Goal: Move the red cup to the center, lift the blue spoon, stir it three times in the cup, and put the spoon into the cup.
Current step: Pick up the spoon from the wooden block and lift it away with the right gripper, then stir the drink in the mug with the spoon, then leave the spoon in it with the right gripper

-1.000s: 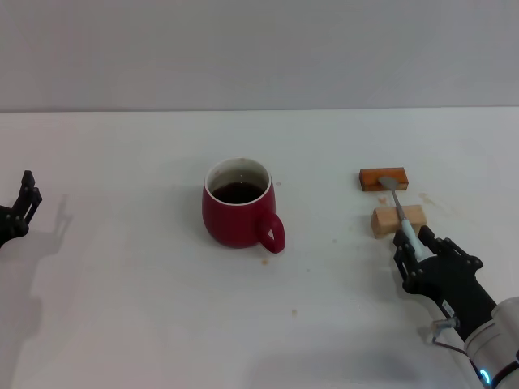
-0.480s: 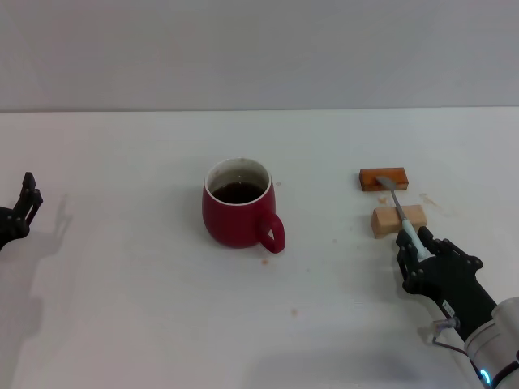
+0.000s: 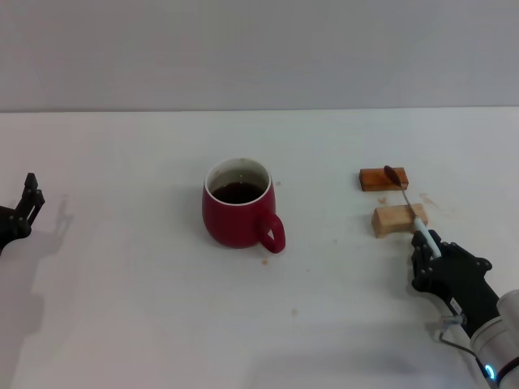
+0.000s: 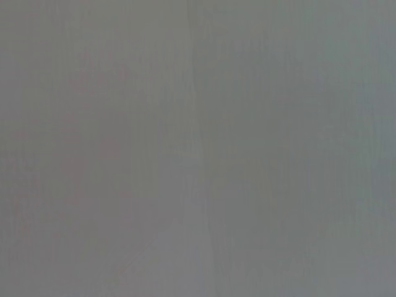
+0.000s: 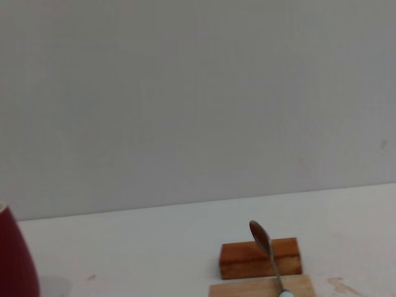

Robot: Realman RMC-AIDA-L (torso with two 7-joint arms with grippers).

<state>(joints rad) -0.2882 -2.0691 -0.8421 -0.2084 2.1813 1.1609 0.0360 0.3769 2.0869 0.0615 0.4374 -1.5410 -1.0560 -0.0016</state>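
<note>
spoon-lifting step: right gripper (image 3: 427,245) appears clamped on the blue spoon (image 3: 408,207), its bowl raised over the orange block (image 3: 383,179). red cup (image 3: 237,203) sits mid-table; next, a carry leftward to its mouth. left gripper (image 3: 26,198) idles at the table's left edge.

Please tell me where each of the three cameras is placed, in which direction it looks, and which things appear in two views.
Head view: from the robot's head, down at the table; red cup, both pincers: left pincer at the left edge, right pincer gripping the blue spoon.
Left wrist view: only a blank grey surface; no robot part.
Right wrist view: low, looking across the table; no fingers visible.
Shared by head and right wrist: spoon, cup, orange block, tan block.
</note>
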